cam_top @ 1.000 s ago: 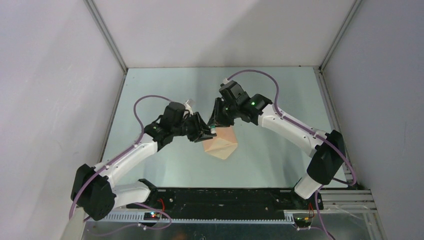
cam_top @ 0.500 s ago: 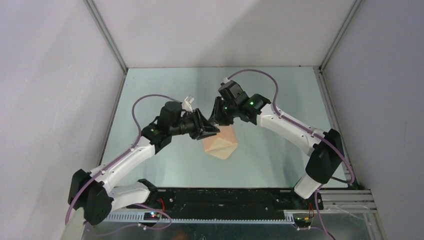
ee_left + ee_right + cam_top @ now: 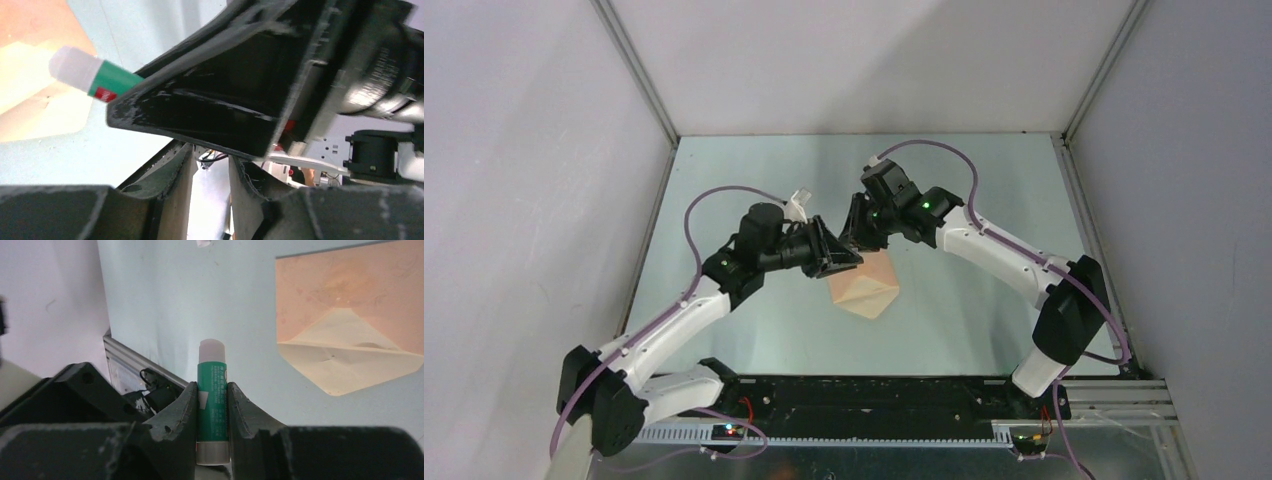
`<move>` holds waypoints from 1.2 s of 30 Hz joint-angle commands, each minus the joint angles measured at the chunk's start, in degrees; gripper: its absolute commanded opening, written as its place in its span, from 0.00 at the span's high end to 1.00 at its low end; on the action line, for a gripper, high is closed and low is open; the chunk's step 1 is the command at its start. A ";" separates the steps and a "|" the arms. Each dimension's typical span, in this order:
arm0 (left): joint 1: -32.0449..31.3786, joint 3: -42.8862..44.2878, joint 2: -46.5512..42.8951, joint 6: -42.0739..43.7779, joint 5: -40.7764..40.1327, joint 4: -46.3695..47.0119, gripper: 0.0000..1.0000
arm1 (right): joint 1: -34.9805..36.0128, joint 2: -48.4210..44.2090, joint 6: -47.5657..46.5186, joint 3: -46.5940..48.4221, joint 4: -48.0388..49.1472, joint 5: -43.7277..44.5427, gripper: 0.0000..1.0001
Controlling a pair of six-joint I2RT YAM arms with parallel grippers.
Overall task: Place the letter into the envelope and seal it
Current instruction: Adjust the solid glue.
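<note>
The envelope (image 3: 864,287) lies on the table with its flap open. In the right wrist view its tan body (image 3: 350,290) has the cream flap (image 3: 350,362) spread below it. The letter does not show as a separate sheet. My right gripper (image 3: 212,387) is shut on a green glue stick (image 3: 212,385) with a white tip, held above the table to the left of the envelope. My left gripper (image 3: 210,157) is open and empty, raised close beside the right gripper (image 3: 856,243). The glue stick's tip (image 3: 75,67) sticks out over the envelope (image 3: 35,100) in the left wrist view.
The pale green table (image 3: 964,200) is boxed in by grey walls and metal rails. A small white scrap (image 3: 202,242) lies on the table beyond the glue stick. Both arms meet over the table's middle, at the envelope's far left corner.
My left gripper has lifted and moved slightly right, closer to the right gripper. The right gripper has held the glue stick almost still. The envelope has not moved.
</note>
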 commanded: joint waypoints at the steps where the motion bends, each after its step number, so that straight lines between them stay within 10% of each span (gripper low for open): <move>1: 0.16 3.04 -4.24 4.13 -0.64 4.64 0.64 | 0.16 -0.81 -1.01 -0.92 -0.61 -6.87 1.00; 11: 1.21 -0.09 -6.35 0.85 4.96 16.05 0.63 | -1.93 -1.37 -1.42 -1.39 0.34 -10.39 1.00; 36: 13.30 -1.36 -6.56 4.52 5.24 7.12 0.58 | -5.78 -2.98 -21.14 -1.77 -5.98 -29.20 1.00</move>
